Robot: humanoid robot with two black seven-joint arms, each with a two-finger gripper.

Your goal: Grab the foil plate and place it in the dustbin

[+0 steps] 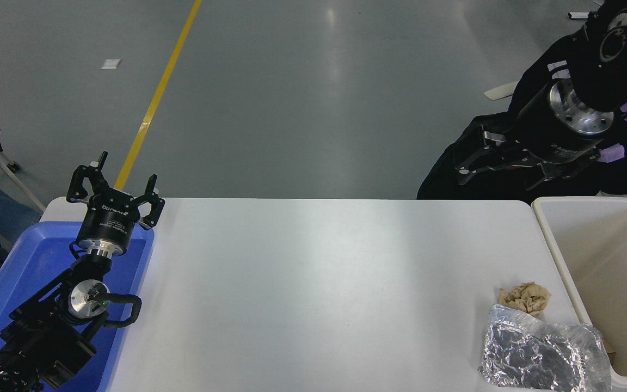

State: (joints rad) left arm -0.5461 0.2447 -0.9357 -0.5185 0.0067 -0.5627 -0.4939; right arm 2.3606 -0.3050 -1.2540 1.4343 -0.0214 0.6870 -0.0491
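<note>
the dustbin (pixel 564 256) is cut off by the edge at three o'clock and at five o'clock, and its near corner is overlapped by the foil plate (pixel 545 356), whose lower edge is also clipped. the left arm is cut off at seven o'clock and part of the blue tray (pixel 3 283) is hidden under it. the right gripper (pixel 468 155) at two o'clock is dark against a dark background, but its fingers can still be made out.
</note>
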